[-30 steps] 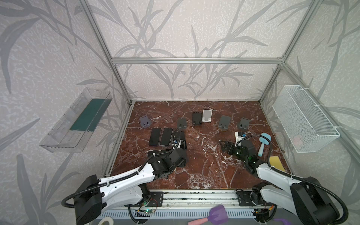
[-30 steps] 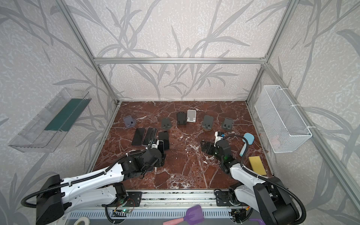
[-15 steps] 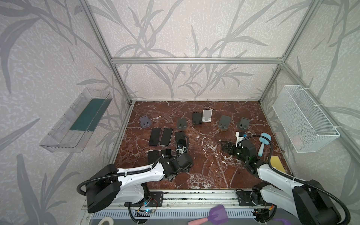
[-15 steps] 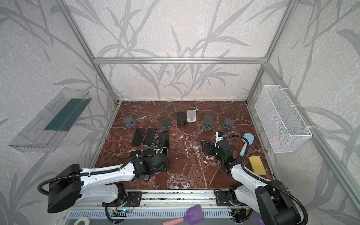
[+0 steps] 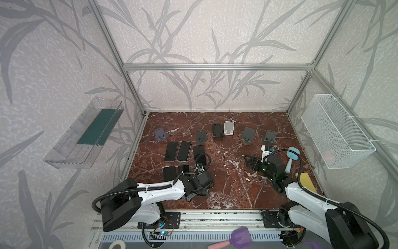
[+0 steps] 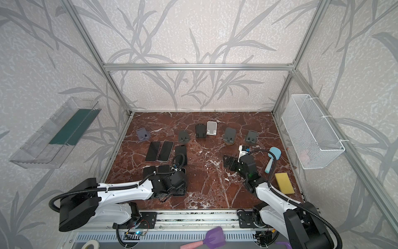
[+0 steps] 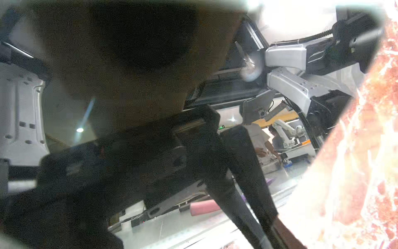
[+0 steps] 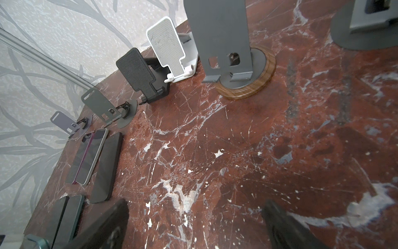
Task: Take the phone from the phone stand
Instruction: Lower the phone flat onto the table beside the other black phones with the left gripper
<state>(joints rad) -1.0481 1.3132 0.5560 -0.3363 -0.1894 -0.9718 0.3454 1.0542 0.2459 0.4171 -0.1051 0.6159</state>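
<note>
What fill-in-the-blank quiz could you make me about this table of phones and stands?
1. The palest stand in the row is ___.
2. One grey stand sits on a round ___ base.
3. The wire basket hangs on the robot's ___ side.
4. The right gripper has its jaws ___.

Missing words: white; wooden; right; open.

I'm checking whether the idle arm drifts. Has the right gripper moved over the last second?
No. In a top view the right gripper sits at the same spot in front of the wood-based stand as a second ago.
</note>
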